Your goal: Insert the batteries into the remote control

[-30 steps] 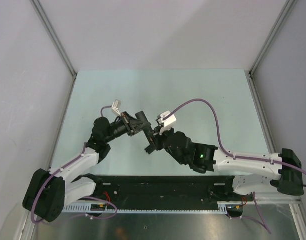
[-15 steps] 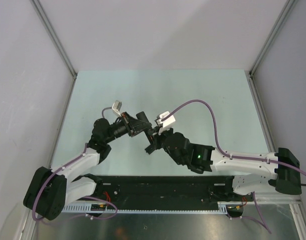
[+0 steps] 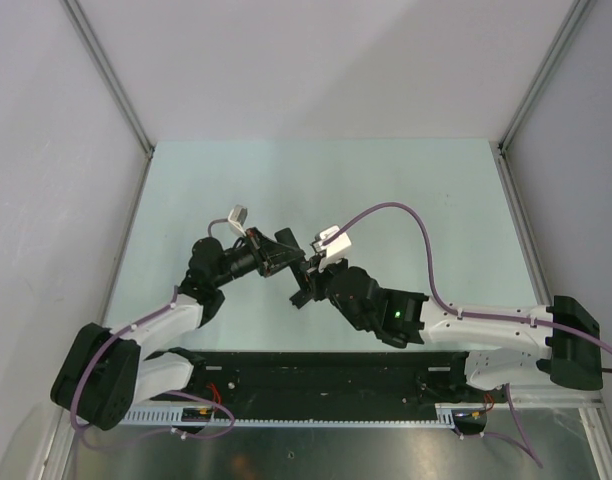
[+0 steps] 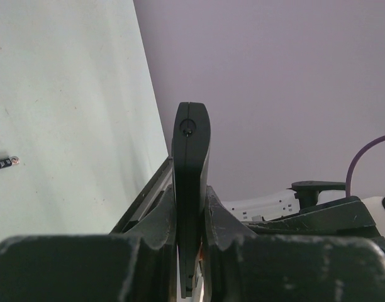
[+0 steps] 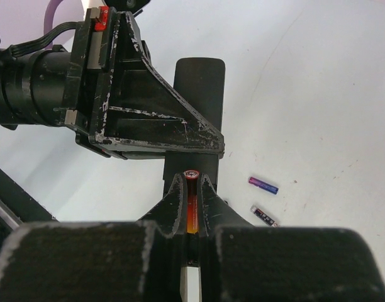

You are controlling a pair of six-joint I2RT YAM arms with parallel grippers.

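1. Both arms sit slightly lower than a second ago.
2. Left gripper (image 4: 191, 207) is clamped on the remote (image 4: 191, 151), held on edge above the table (image 3: 386, 190).
3. Right gripper (image 5: 192, 184) pinches the red battery (image 5: 191, 211), its tip close by the remote; whether they touch is unclear.
4. Purple battery (image 5: 263, 184) and dark battery (image 5: 263, 215) lie near each other on the table.
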